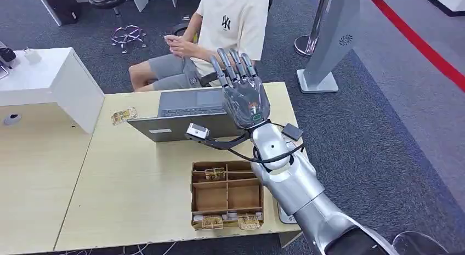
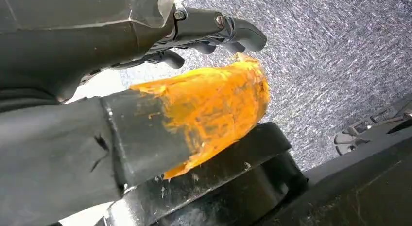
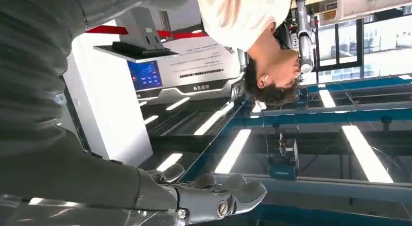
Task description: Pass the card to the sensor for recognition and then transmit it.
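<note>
Right hand: the right hand [image 1: 245, 98] was raised above the far side of the table [image 1: 137, 194], fingers straight and spread, with nothing in it in the head view or the right wrist view.
Left hand: the left hand [image 2: 214, 31] hung over the carpet with its dark fingers open and nearly straight. I cannot tell whether it held anything.
Cards: cards [image 1: 211, 221] lay flat in the near compartments of the tray [image 1: 193, 194], another sat in a far compartment, and a loose card [image 1: 123, 115] lay on the table beside the laptop [image 1: 186, 109].
Sensor: the small box [image 1: 197, 130] just in front of the laptop was the right wrist camera, not the sensor. It was held above the table by a bracket on the right arm.
Handling: a card looked thin, light, stiff and slick. Lying flat against the cardboard, it would give little edge to catch.
Where to hold: a pinch across one short end, thumb on one face and a finger under the other, would leave the rest free to present to the sensor.
Risk: a card could slide along the tray floor or slip from a shallow pinch.
</note>
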Robot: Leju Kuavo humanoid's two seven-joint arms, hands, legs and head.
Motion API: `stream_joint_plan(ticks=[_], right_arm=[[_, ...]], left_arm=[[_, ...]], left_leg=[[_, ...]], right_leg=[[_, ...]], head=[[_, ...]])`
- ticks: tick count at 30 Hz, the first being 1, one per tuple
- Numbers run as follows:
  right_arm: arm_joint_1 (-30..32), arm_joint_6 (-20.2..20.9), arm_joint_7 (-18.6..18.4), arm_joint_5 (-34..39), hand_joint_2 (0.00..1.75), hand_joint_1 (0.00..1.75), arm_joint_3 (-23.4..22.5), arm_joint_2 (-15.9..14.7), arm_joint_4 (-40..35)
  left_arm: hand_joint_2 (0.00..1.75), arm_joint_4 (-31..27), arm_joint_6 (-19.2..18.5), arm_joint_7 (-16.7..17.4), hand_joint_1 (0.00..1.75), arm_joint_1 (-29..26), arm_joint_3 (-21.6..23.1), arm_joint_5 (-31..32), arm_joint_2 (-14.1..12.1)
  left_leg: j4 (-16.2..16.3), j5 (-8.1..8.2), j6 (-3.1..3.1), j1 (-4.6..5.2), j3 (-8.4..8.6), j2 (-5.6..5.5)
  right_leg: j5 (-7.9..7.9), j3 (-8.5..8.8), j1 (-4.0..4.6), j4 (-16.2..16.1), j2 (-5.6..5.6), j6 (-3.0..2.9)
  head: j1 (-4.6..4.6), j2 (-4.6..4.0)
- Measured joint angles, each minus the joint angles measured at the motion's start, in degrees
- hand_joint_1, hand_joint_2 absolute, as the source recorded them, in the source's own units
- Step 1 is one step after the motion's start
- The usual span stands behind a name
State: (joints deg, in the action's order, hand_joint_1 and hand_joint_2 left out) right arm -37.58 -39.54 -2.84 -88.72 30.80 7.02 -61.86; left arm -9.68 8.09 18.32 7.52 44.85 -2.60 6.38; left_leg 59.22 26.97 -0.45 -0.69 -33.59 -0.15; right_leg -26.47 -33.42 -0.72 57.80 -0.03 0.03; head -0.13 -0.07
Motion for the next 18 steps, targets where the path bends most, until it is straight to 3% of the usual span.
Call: stream_joint_plan(ticks=[18], right_arm=[[0.00, 0.00, 0.00, 0.00, 1.75, 0.00, -0.02, 0.00, 0.02]], left_arm=[[0.00, 0.00, 0.00, 0.00, 0.00, 0.00, 0.00, 0.00, 0.00]], left_leg=[[0.00, 0.00, 0.00, 0.00, 0.00, 0.00]], right_leg=[[0.00, 0.00, 0.00, 0.00, 0.00, 0.00]], head=[[0.00, 0.00]])
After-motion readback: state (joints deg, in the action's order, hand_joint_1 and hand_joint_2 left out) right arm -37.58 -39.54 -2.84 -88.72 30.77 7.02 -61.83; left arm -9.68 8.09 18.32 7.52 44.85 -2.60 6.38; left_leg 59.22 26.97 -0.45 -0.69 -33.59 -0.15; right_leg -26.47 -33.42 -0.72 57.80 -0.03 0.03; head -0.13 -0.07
